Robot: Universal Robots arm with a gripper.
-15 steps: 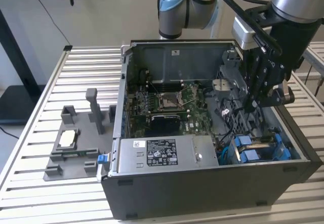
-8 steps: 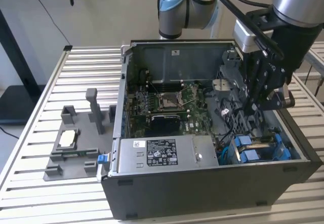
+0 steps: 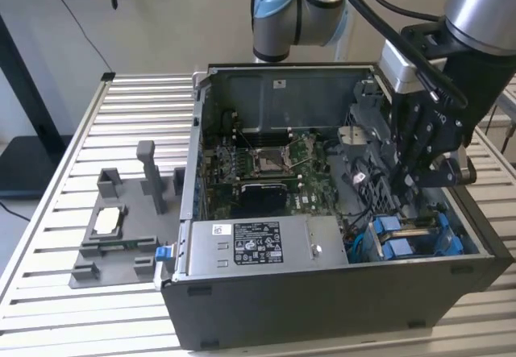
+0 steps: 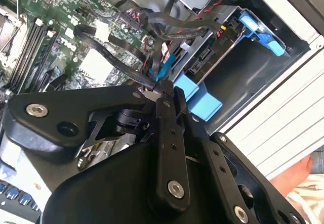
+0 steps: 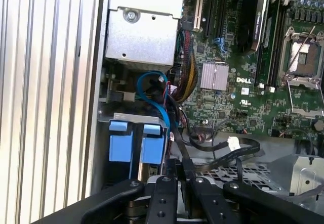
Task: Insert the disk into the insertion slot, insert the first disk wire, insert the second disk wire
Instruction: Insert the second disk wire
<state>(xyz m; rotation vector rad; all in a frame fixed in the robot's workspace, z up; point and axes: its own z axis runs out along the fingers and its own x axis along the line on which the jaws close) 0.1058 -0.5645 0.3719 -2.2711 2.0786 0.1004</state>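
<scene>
Gripper [image 5: 178, 164] clenched on a black disk wire [image 5: 176, 135], low inside the computer case [image 3: 322, 309]. The disk [image 5: 136, 144], blue carrier showing, sits in the insertion slot [image 5: 132, 117], just beside the gripper tips; the wire passes close by the carrier.

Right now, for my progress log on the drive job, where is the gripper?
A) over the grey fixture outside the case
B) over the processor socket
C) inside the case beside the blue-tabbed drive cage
C: the exterior view shows the gripper down inside the case, and the first wrist view shows it beside the drive cage with its blue tabs, shut on a black wire.
</scene>
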